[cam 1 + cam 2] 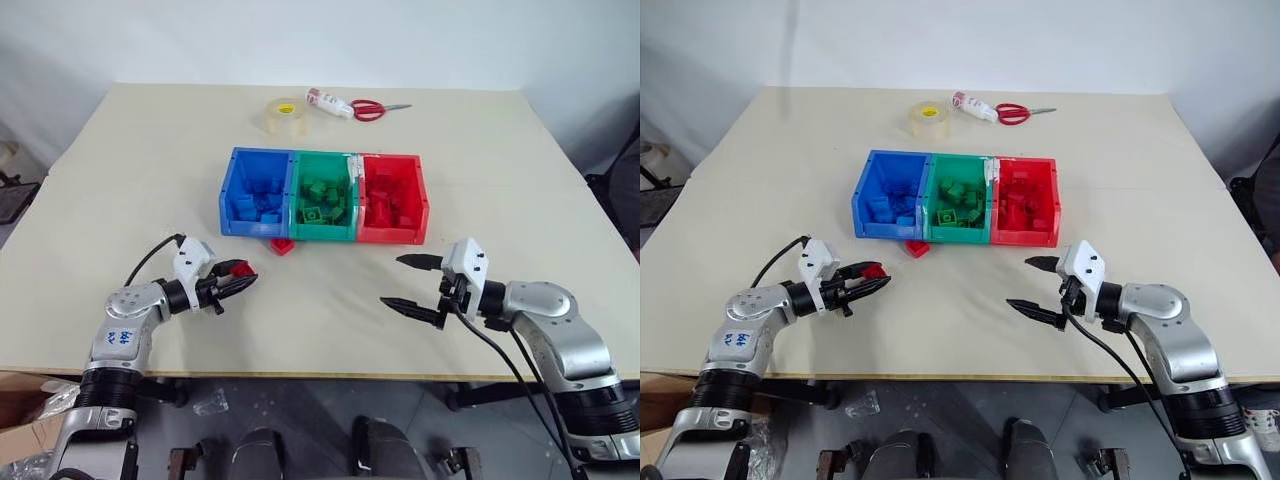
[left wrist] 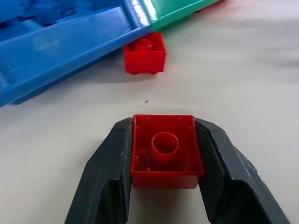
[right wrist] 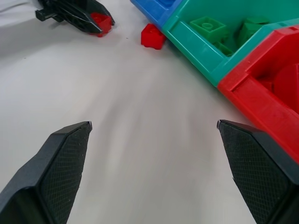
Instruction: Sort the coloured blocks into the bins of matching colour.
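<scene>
Left wrist view has the left gripper point(image 2: 167, 154) clamped on a red block point(image 2: 166, 150), hollow side showing, just short of the bins point(image 1: 322, 232). Right gripper point(image 1: 412, 283) sits wide open, holding nothing. Another red block point(image 1: 283, 245) lies against the bins' front wall. Risk I'd guess: red bin point(image 1: 410, 232) is the far one, so an early drop lands in blue or green.

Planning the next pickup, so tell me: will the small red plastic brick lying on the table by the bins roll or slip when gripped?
The small red plastic brick looks boxy and flat-sided, so it probably won't roll. Its glossy plastic might slip slightly. It likely stays rigid, like the red brick clamped in the left gripper.
</scene>
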Robot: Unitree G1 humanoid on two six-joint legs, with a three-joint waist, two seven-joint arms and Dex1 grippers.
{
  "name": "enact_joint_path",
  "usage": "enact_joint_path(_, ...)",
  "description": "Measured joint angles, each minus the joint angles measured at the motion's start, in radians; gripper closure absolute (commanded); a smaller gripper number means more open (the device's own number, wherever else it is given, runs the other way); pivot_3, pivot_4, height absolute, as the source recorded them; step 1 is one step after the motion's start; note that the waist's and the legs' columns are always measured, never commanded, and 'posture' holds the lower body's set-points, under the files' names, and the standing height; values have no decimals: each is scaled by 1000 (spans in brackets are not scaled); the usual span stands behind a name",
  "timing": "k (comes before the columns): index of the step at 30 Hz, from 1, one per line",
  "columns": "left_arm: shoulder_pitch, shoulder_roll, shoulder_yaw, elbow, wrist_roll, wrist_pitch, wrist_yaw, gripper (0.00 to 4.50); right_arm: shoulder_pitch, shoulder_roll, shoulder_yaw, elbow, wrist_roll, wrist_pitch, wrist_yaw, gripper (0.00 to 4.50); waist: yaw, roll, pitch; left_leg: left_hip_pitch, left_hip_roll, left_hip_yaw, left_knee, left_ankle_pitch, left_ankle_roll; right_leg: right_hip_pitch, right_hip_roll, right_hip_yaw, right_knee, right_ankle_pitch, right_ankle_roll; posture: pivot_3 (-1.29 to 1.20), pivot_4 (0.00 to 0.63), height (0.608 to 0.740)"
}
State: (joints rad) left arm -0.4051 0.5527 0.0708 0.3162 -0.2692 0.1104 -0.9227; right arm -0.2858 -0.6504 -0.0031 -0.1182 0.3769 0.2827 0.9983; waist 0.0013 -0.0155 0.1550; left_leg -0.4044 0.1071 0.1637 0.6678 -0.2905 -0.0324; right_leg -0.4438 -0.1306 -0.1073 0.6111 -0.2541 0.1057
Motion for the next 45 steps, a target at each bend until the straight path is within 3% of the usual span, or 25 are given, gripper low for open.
enact_joint_path(9,-277,-154,-75,4,15,10,33,3020,50,-2,-34,-40,0,0,-38,0,20,0,0,-1,0,0,2,0,0,0,0,0,0,0,1,0,150,740)
enact_joint_path(21,-682,-462,-110,549,120,-197,205,3020,124,-5,-86,-119,6,11,-95,0,23,-3,1,-1,-1,0,2,0,0,1,0,0,-4,1,2,0,150,740)
enact_joint_path(28,-852,-548,-69,842,154,-324,331,921,147,-4,-108,-139,6,11,-140,0,22,-4,2,-1,-1,0,1,0,0,1,0,0,-5,1,2,0,150,740)
enact_joint_path(31,-868,-553,-49,887,159,-371,345,6,156,-4,-120,-155,8,11,-142,0,21,-4,2,-1,-1,0,1,0,1,1,0,0,-5,1,2,0,150,740)
enact_joint_path(37,-863,-522,-33,899,158,-399,268,6,155,-4,-121,-154,9,23,-141,0,20,-4,2,-1,-1,0,1,0,1,1,0,0,-4,1,2,0,150,740)
enact_joint_path(41,-772,-417,-35,779,153,-365,128,6,126,-4,-111,-144,8,23,-131,0,9,-4,2,0,-1,0,0,0,0,1,0,0,-3,1,2,0,150,740)
enact_joint_path(45,-583,-261,-42,542,133,-256,-15,6,84,-5,-89,-103,7,21,-97,0,-4,-3,2,0,-1,0,0,0,0,0,0,0,-1,1,1,0,150,740)
